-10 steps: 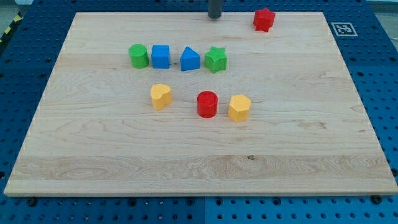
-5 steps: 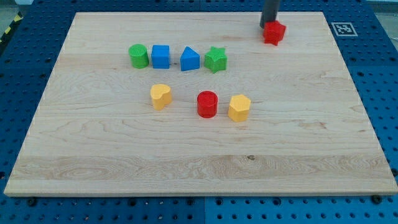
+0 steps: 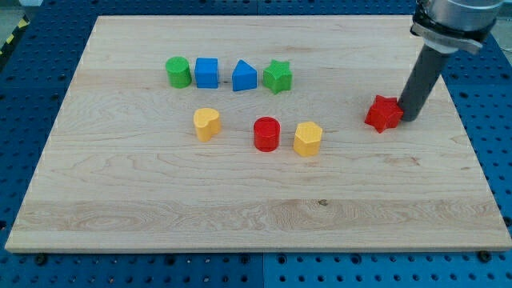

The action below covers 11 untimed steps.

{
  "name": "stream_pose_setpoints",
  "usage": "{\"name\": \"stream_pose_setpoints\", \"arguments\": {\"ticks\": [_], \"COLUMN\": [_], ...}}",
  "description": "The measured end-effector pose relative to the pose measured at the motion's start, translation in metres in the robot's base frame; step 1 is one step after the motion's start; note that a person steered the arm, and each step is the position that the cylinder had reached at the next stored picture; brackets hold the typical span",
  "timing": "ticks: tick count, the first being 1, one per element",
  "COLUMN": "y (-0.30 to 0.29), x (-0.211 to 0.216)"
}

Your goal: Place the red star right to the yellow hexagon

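Observation:
The red star (image 3: 384, 114) lies on the wooden board (image 3: 240, 200) at the view's right, level with the lower row of blocks. My tip (image 3: 411, 118) touches the star's right side; the dark rod rises from it toward the view's top right. The yellow hexagon (image 3: 307, 138) lies left of the star, with a gap of bare wood between them. The red cylinder (image 3: 266, 134) sits close against the hexagon's left.
A yellow heart (image 3: 207, 124) lies left of the red cylinder. Above them stand a green cylinder (image 3: 178, 72), a blue cube (image 3: 207, 73), a blue triangular block (image 3: 245, 77) and a green star (image 3: 278, 76) in a row. A marker tag (image 3: 442, 37) sits at the board's top right corner.
The rod came from the top middle to the red star, then pushed it from the top right corner down and right to the row of the yellow hexagon. The other blocks stayed put.

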<state>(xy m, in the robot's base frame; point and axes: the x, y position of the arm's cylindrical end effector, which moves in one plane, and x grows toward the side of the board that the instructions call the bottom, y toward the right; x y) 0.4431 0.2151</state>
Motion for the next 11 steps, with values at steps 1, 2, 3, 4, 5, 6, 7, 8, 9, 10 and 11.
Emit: {"name": "stream_pose_setpoints", "arguments": {"ticks": [1,2,3,4,5,6,7,8,9,10,11], "y": [0.000,0.000,0.000,-0.007,-0.016,-0.034,-0.034,-0.042,-0.055,-0.055,-0.055], "x": [0.001,-0.024,-0.031,-0.024,-0.009,0.002,-0.015,-0.022,-0.007,0.016,0.025]}}
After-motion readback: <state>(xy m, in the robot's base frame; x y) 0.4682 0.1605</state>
